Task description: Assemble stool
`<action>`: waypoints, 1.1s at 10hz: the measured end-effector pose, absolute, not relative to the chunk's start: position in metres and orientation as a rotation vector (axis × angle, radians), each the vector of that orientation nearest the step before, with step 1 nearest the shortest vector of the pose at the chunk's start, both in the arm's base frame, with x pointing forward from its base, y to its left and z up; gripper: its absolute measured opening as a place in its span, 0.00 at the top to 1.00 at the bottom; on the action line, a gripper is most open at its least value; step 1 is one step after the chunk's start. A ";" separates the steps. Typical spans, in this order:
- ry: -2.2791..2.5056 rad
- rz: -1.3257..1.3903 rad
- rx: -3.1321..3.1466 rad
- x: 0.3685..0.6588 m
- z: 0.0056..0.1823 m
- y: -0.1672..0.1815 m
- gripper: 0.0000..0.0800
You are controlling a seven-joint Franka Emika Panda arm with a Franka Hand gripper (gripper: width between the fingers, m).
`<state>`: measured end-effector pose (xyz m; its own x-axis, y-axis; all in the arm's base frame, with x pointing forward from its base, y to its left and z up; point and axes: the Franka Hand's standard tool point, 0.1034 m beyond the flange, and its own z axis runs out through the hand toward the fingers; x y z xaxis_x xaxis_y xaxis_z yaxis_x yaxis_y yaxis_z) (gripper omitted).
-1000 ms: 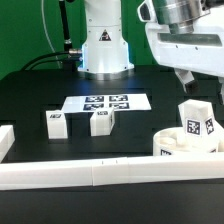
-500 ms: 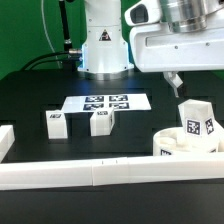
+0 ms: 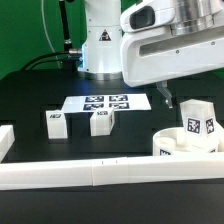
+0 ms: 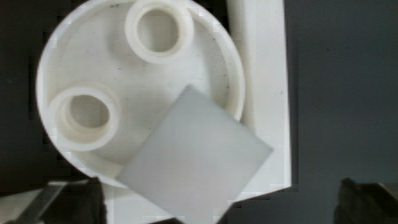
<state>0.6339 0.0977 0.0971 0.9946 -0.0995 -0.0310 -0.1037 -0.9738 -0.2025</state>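
Observation:
The round white seat [image 3: 170, 147] lies at the exterior view's right, against the front rail. One tagged leg block [image 3: 197, 122] stands upright in it. Two more leg blocks [image 3: 56, 122] [image 3: 101, 122] stand on the black table at the left. My gripper [image 3: 165, 97] hangs above the seat beside the standing leg, open and empty. In the wrist view the seat [image 4: 107, 60] shows two empty round sockets, and the standing leg [image 4: 196, 150] shows end-on as a grey diamond. My dark fingertips [image 4: 63, 205] sit wide apart on either side of its near corner, gripper [image 4: 214, 207].
The marker board [image 3: 105, 102] lies flat behind the two loose legs. A long white rail [image 3: 90, 176] runs along the front, with a short rail piece [image 3: 5, 140] at the left. The robot base [image 3: 103, 45] stands at the back.
My gripper has turned almost on the spot. The parts have not moved.

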 end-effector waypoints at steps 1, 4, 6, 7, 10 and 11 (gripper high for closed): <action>0.010 0.017 -2.939 0.634 0.096 0.095 0.19; -0.683 0.012 -2.995 0.632 0.087 0.094 0.19; -0.780 0.017 -2.990 0.632 0.075 0.097 0.19; -0.771 -0.006 -2.996 0.632 0.070 0.096 0.19; -0.745 -0.004 -3.002 0.632 0.070 0.096 0.53; -0.651 -0.001 -3.022 0.632 0.070 0.096 0.53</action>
<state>0.6318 0.0961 0.0702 0.9114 0.4113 0.0114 0.4114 -0.9102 -0.0485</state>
